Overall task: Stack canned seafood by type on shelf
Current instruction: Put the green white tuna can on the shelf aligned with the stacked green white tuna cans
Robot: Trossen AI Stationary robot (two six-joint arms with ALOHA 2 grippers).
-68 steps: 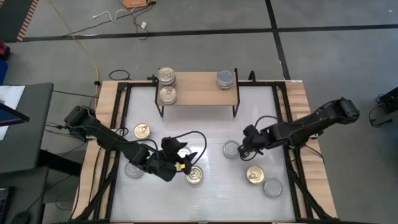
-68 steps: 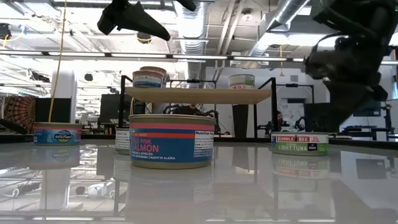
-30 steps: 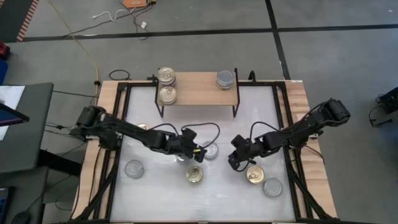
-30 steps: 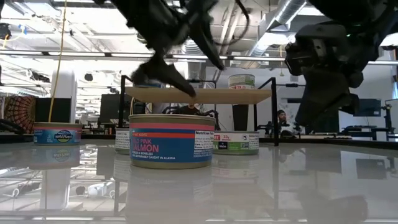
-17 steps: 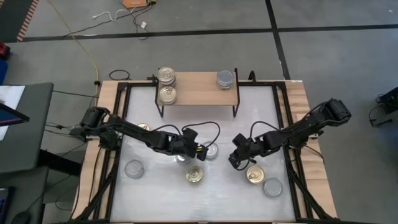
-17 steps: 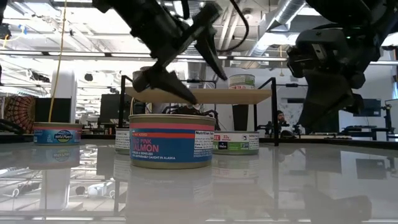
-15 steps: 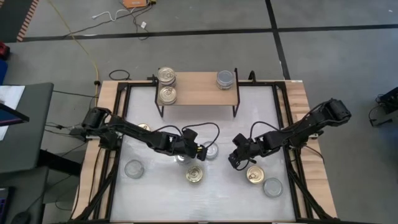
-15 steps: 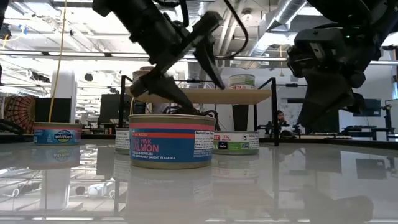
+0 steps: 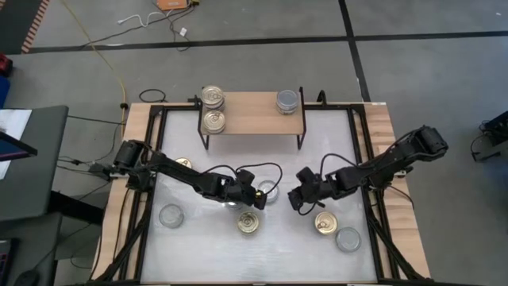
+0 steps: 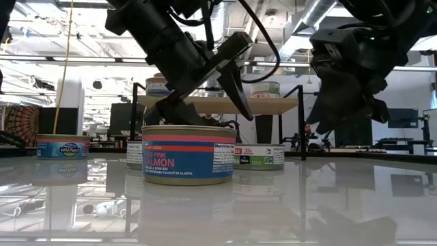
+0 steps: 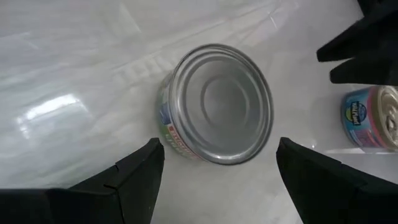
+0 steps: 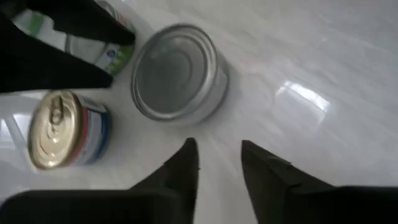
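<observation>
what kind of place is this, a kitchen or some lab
Most likely a robotics lab or workshop, not a kitchen: exposed ceiling ducts, cables loose on a taped concrete floor, and two robot arms working tins on a framed white table.

arms: 2x matte blk, jointed | cables: blk loops by wrists | pincer (image 11: 214, 163): blk wedge fingers

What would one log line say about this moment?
left pincer: open, straddling silver-lidded can | right pincer: beside it, empty | shelf: at least four cans
</observation>
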